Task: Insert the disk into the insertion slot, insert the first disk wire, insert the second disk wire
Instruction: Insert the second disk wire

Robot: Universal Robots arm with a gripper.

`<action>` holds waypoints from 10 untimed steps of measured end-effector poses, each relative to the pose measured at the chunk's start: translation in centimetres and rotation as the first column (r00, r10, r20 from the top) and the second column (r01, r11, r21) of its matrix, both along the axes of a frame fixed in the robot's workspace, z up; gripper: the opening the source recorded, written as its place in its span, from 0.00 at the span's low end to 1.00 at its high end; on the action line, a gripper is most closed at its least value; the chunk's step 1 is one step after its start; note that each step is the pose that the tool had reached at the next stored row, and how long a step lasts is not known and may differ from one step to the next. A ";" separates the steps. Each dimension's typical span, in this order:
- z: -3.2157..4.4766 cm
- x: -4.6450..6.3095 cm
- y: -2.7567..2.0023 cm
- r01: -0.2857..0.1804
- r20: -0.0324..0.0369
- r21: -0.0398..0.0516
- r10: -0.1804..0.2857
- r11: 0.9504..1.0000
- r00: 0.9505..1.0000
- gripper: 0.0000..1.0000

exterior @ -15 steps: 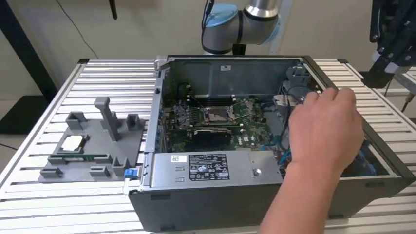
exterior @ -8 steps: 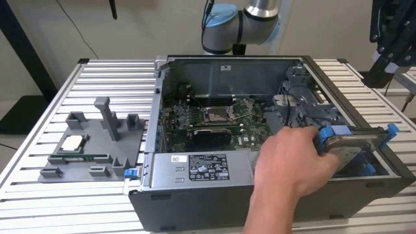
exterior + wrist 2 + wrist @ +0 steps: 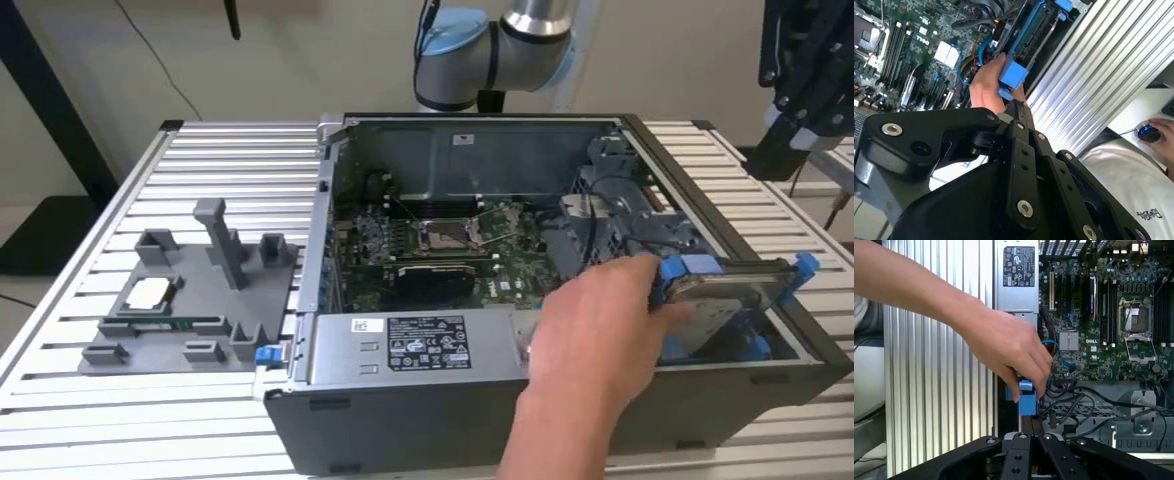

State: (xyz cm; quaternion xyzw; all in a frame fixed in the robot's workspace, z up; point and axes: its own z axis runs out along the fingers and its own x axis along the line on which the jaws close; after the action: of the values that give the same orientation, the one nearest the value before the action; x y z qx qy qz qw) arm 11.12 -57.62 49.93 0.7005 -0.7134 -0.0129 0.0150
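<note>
The gripper sits directly behind the blue carrier end of the disk; its fingers are together. A person's hand grips the disk just ahead of the gripper, holding it tilted over the insertion slot at the corner of the open computer case. The case rests on the table. The motherboard lies beyond the gripper, to one side.
</note>
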 end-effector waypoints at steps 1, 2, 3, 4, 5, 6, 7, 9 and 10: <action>0.00 0.0 0.00 0.000 0.000 0.000 0.000 1.000 1.000 0.12; 0.00 0.0 0.00 0.000 0.000 0.000 0.000 1.000 1.000 0.18; 0.00 0.0 0.00 0.000 0.000 0.000 0.000 1.000 1.000 0.18; 0.00 0.0 0.00 0.000 0.000 0.000 0.000 1.000 1.000 0.24; 0.00 0.0 0.00 0.000 0.000 0.000 0.000 1.000 1.000 0.30; 0.00 0.0 0.00 0.000 0.000 0.000 0.000 1.000 1.000 0.30; 0.00 0.0 0.00 0.000 0.000 0.000 0.000 1.000 1.000 0.36; 0.00 0.0 0.00 0.000 0.000 0.000 0.000 1.000 1.000 0.42; 0.00 0.0 0.00 0.000 0.000 0.000 0.000 1.000 1.000 0.42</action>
State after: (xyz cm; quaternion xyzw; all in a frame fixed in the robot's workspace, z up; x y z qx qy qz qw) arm 11.12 -57.62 49.93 0.7005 -0.7134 -0.0129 0.0149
